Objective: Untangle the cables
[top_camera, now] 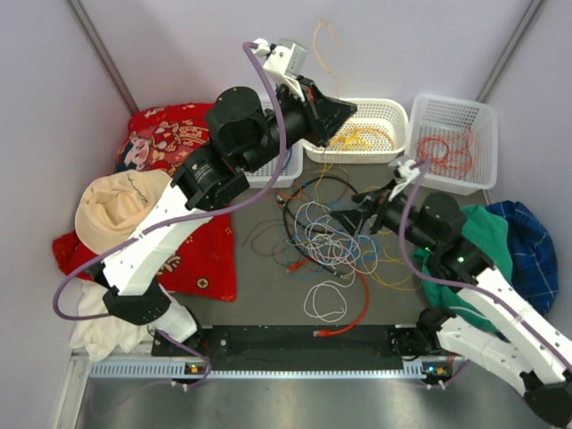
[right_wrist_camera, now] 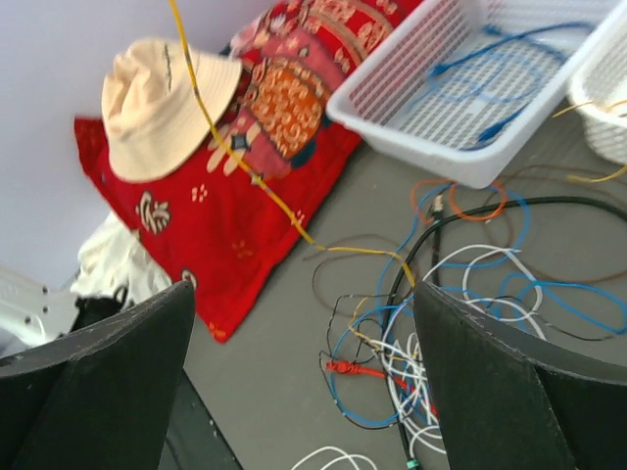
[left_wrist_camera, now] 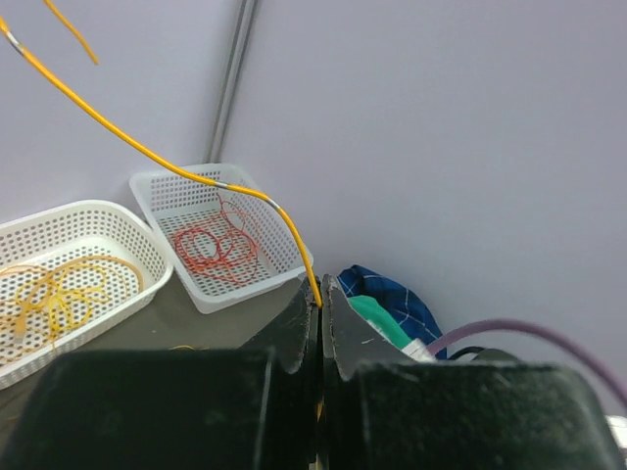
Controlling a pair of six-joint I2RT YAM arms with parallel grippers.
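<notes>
The loose cables [top_camera: 326, 234] lie in a heap on the grey table [top_camera: 255, 290] between the two arms, thin wires looped over one another: mostly white and blue coils, with black, yellow and brownish strands running through and small plugs at some ends. At the near side of the heap one white loop [top_camera: 323, 302] lies almost on its own, and one red-orange cable [top_camera: 359, 308] curves beside it toward the black base rail [top_camera: 268, 341]. The left gripper [left_wrist_camera: 319, 304] is raised over the far side of the table, its fingers pressed together on a single yellow cable [left_wrist_camera: 147, 152]; from the pinch the wire arcs up and away in the wrist view. The right gripper [right_wrist_camera: 302, 313] is held well above the heap's right edge with its fingers spread wide and nothing between them. Three white perforated baskets stand along the far side: the left basket [right_wrist_camera: 411, 88] holds blue cables [right_wrist_camera: 490, 73], the middle basket [top_camera: 380, 107] holds yellow cables [top_camera: 357, 137], and the right basket [top_camera: 456, 100] holds red-orange cables [top_camera: 447, 152]. On the left lie one red patterned cloth [top_camera: 170, 134], one beige hat [top_camera: 112, 210] on it, and one white cloth [top_camera: 94, 322]; on the right, one green cloth [top_camera: 487, 237] and one blue checked cloth [top_camera: 527, 237].
</notes>
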